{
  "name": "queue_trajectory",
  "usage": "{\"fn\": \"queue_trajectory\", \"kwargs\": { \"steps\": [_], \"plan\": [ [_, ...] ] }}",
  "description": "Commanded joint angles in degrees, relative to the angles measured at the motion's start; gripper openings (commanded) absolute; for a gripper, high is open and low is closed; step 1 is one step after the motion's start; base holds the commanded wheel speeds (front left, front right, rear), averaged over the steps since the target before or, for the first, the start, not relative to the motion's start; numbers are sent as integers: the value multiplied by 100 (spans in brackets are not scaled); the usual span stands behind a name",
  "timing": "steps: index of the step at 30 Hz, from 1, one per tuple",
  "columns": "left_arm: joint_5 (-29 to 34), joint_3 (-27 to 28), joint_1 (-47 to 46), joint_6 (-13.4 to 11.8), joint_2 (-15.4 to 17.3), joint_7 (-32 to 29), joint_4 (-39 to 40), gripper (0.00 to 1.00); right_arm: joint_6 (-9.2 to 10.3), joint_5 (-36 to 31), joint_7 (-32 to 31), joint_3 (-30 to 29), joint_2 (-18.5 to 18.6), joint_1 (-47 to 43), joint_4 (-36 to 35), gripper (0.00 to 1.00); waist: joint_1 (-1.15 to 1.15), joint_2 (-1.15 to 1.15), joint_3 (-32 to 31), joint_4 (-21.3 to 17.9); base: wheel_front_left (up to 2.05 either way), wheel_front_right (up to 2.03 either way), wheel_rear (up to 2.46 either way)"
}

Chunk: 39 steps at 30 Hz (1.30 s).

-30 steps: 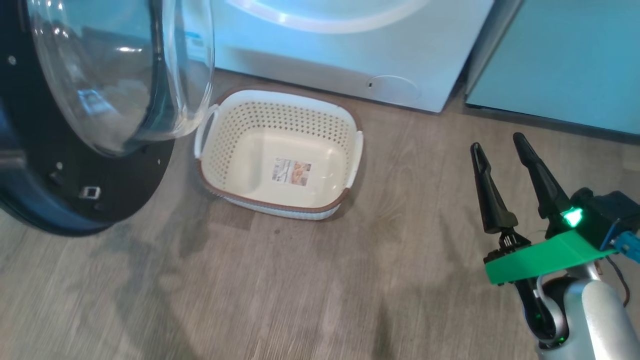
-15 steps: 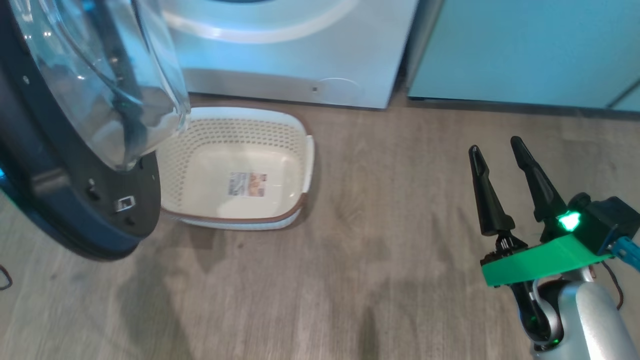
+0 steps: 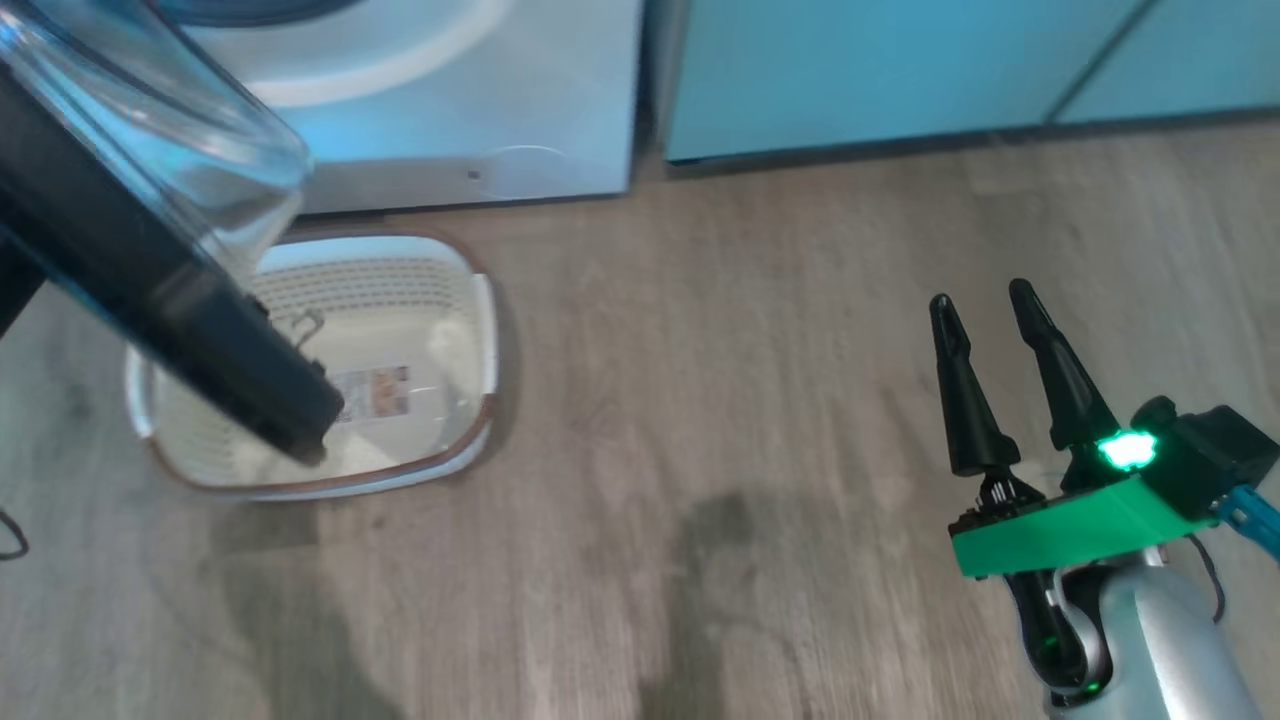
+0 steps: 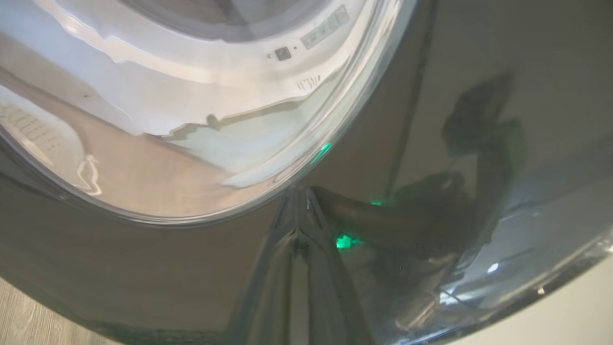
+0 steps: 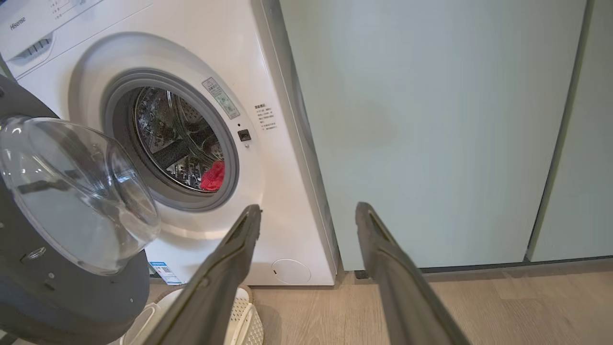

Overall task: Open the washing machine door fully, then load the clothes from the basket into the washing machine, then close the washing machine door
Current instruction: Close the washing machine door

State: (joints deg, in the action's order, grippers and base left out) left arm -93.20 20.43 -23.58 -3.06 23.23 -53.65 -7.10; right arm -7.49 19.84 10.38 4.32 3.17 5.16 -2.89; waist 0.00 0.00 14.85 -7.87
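Observation:
The washing machine (image 5: 268,158) stands with its door (image 5: 72,306) swung out to the left, the clear glass bulge (image 3: 150,130) facing the drum. Red clothes (image 5: 213,176) lie inside the steel drum. On the floor in front sits the cream basket (image 3: 440,330), only its label showing inside, its left part hidden behind the door (image 3: 200,330). My left gripper (image 4: 298,194) is shut, its tips pressed against the glossy black rim of the door (image 4: 143,268). Well to the right of the basket, my right gripper (image 3: 985,310) hangs open above the floor, holding nothing; its fingers (image 5: 239,249) point at the machine's right edge.
Pale teal cabinets (image 3: 850,70) (image 5: 431,134) stand against the washer's right side. Wood-look floor (image 3: 700,450) stretches between the basket and my right arm. A thin dark cable (image 3: 10,535) lies at the far left edge.
The head camera has swung right, so the whole picture slid left. The door now shows edge-on and covers the basket's left part. The right gripper stays open but has moved sideways.

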Motion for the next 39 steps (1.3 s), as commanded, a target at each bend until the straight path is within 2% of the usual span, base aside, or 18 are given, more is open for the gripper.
{"fn": "queue_trajectory", "kwargs": {
  "steps": [1,7,15,28,39],
  "plan": [
    [38,193,-315,-36,315,-48,236,0,0,67,89,158,-28,113,-132,100,0,0,166,-320,0,0,0],
    [88,176,-571,-159,422,-23,353,0,0,225,261,198,-29,116,7,100,0,0,412,-753,0,0,0],
    [132,149,-1056,-286,535,61,326,0,0,347,393,274,-29,244,105,100,0,0,735,-1111,0,0,0],
    [237,34,-1781,-289,672,181,34,0,0,473,457,427,-29,465,179,100,0,0,1095,-1352,0,0,0],
    [301,-88,-2527,-338,624,401,-429,0,0,617,461,511,-29,606,139,100,0,0,1311,-1582,0,0,0]
  ]
}}
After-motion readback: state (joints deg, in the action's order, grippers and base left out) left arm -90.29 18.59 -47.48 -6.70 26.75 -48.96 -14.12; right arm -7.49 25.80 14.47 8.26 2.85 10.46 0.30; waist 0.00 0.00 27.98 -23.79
